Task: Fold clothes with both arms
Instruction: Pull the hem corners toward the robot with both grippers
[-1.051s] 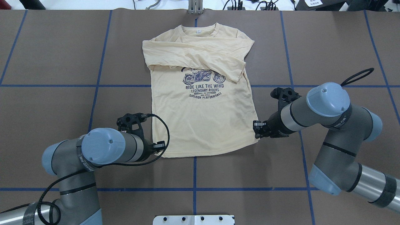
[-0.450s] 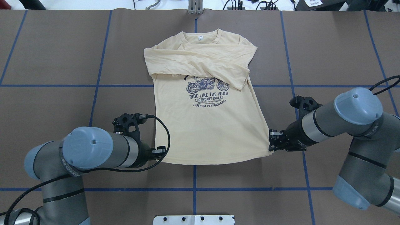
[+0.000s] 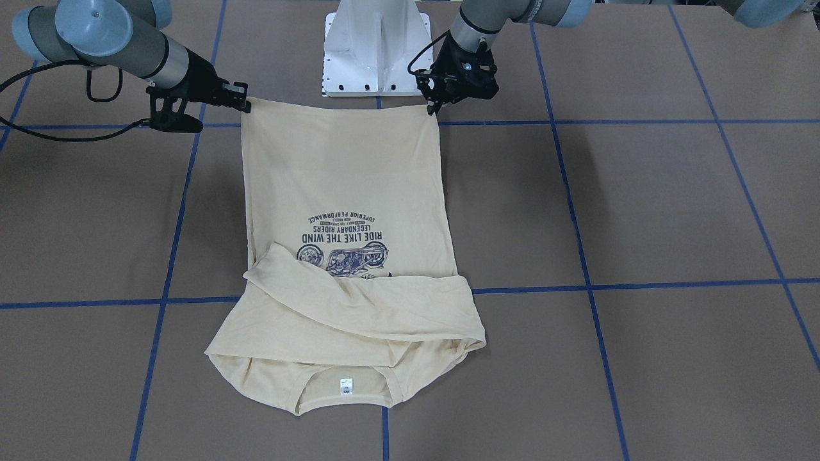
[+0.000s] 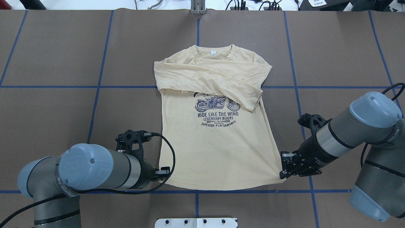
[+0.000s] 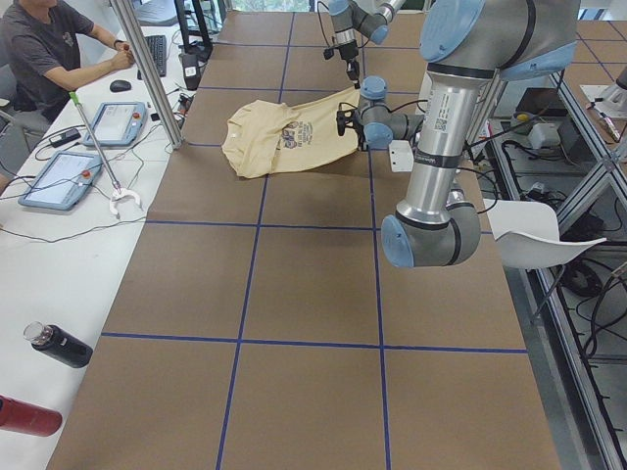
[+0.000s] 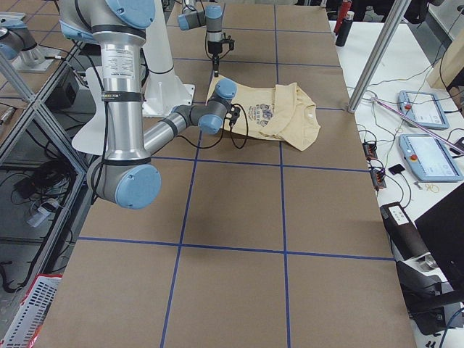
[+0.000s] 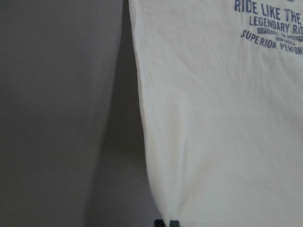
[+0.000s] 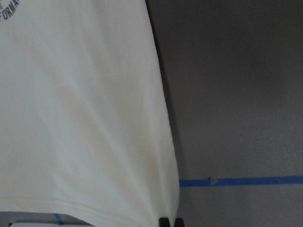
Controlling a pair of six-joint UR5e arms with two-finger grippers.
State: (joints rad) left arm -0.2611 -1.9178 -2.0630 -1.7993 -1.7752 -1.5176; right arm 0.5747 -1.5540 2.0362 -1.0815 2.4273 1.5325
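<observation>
One T-shirt (image 4: 218, 148) is laid print-up on the worktop (image 4: 63, 57), with the collar away from the robot and the hem nearest it. Each bottom corner is pinched by a closed end effector, one by the left end effector (image 4: 164, 173) and the other by the right end effector (image 4: 283, 171), presumably so the hem can be carried as one taut edge. Two sleeves (image 4: 215, 79) are crossed over the chest, judged ready for a lengthwise fold.

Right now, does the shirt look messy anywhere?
Yes. The shirt's sleeves lie crossed and wrinkled, one cuff slanting over the top of the motorcycle print. The hem corner by the right fingers sits pulled out wider than the other.
</observation>
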